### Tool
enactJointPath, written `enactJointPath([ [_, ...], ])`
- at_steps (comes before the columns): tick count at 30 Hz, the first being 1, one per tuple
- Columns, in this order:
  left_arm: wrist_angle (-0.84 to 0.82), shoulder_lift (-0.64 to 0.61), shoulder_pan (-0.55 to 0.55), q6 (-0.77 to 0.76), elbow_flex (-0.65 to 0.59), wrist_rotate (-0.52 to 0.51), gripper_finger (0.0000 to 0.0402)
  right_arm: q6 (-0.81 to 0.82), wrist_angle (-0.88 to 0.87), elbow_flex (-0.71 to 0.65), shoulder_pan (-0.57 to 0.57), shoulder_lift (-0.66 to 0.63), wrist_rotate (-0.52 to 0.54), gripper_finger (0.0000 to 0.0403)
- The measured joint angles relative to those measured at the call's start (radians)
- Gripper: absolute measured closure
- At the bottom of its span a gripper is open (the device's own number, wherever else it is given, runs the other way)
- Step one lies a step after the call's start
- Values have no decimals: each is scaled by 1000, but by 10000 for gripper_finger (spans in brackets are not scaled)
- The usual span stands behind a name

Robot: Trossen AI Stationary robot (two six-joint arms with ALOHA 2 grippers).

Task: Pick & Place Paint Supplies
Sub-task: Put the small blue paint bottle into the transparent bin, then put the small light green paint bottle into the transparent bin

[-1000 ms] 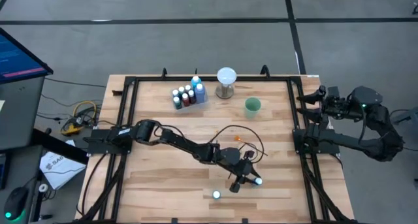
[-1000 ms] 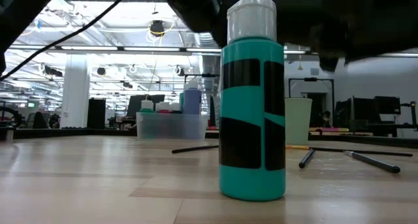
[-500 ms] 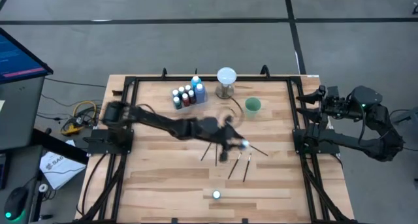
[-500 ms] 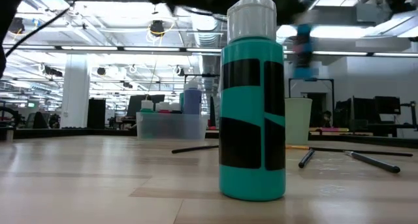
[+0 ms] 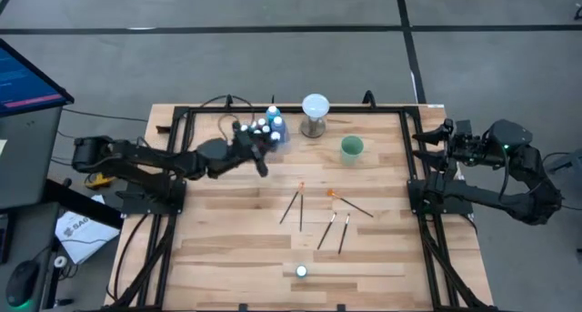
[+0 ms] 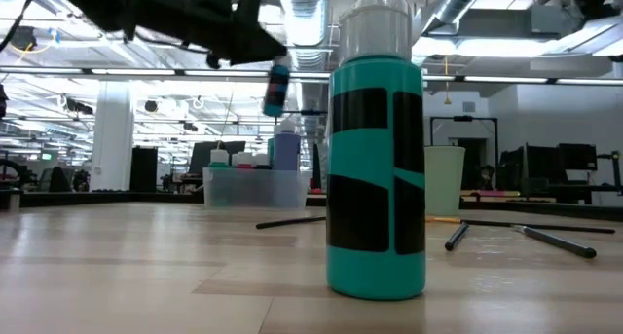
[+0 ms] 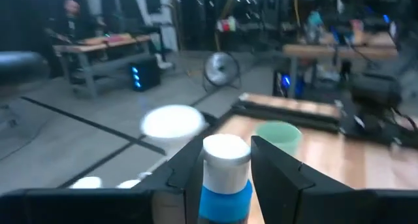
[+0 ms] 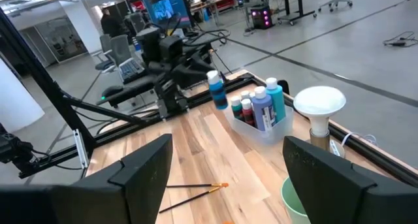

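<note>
My left gripper [image 5: 258,152] is shut on a blue paint bottle with a white cap [image 7: 226,175], held in the air just beside the clear bin [image 5: 273,141] of paint bottles at the table's far side. The bottle also shows in the low view [image 6: 277,89] and the right wrist view [image 8: 218,91]. Several thin brushes [image 5: 326,231] lie flat on the table's middle. A teal bottle [image 5: 301,271] stands upright near the near edge, large in the low view [image 6: 377,149]. My right gripper [image 8: 232,185] waits open at the table's right edge. My left gripper pinches the blue bottle's upper end, at the white cap and shoulder [image 7: 225,160], between its two fingers [image 7: 189,175]. The fingers come roughly level from the table's left. The bottle is lifted clear and hangs nearly upright, cap uppermost.
A white globe on a metal base [image 5: 315,110] and a green cup [image 5: 352,147] stand at the far side, right of the bin. Black frame rails run along the table's left and right edges. Bare wood lies left of the brushes.
My left gripper has carried the blue bottle up from the table's near right part, past the brushes, toward the far edge and the left, ending beside the bin. It has stayed shut on the bottle throughout. The brushes it stood over now show.
</note>
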Motion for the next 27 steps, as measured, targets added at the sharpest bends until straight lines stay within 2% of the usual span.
enactJointPath([
  [3, 86, 1, 38, -5, -48, -5, 294, 0, 0, 0, 0, 0, 0, 117],
  [6, 104, 34, 65, -1, -56, -4, 294, 0, 0, 0, 0, 0, 0, 117],
  [12, 212, 153, 116, 20, -56, 2, 294, 0, -1, 0, 0, 0, 0, 117],
  [21, 288, 272, 191, 15, -56, 23, 294, -5, -1, 0, 0, 0, -1, 117],
  [27, 313, 333, 200, -7, -56, 41, 294, -8, -2, 0, 0, 0, -1, 117],
])
